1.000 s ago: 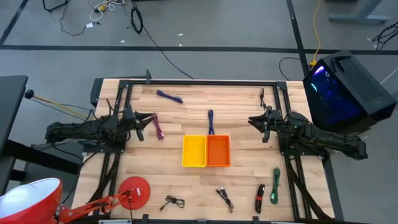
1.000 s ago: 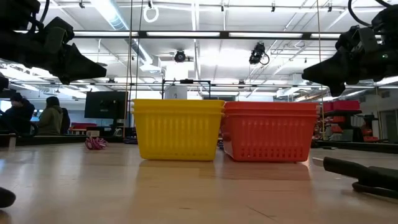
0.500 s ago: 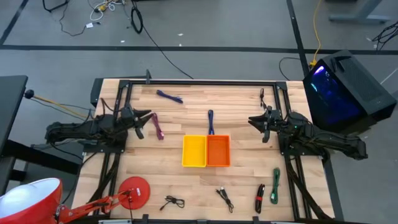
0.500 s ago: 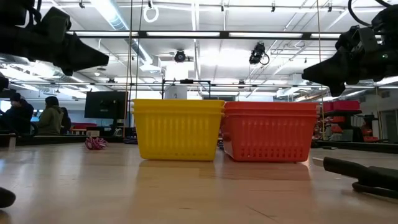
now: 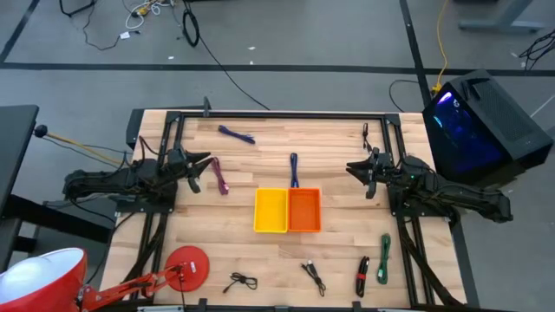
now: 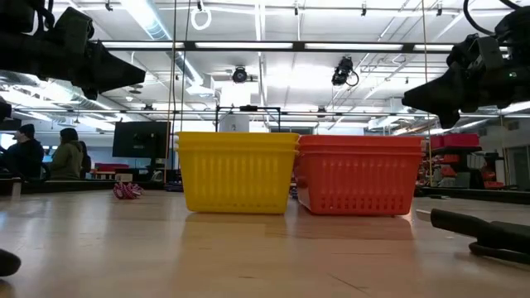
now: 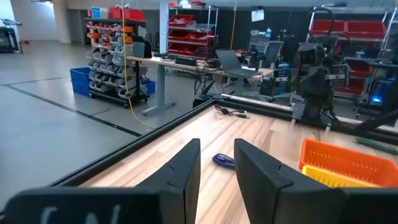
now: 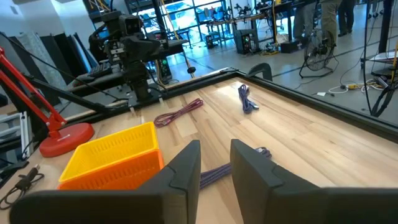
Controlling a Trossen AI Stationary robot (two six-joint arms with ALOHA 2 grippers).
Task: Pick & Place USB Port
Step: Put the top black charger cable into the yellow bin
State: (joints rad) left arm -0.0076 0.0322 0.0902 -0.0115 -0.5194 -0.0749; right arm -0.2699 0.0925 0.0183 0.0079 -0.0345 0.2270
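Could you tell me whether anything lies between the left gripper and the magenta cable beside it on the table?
Nothing visible does. In the high view the left gripper, open and empty, hangs just left of the magenta cable, with only bare wood between them. The yellow bin sits farther right, and the stretch from cable to bin also looks clear.

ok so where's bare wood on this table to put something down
Widest bare patch: behind the plastic baskets, toward the back right. Another lies between the orange plastic basket and the right gripper. The front edge is crowded: black cables, a green cable.
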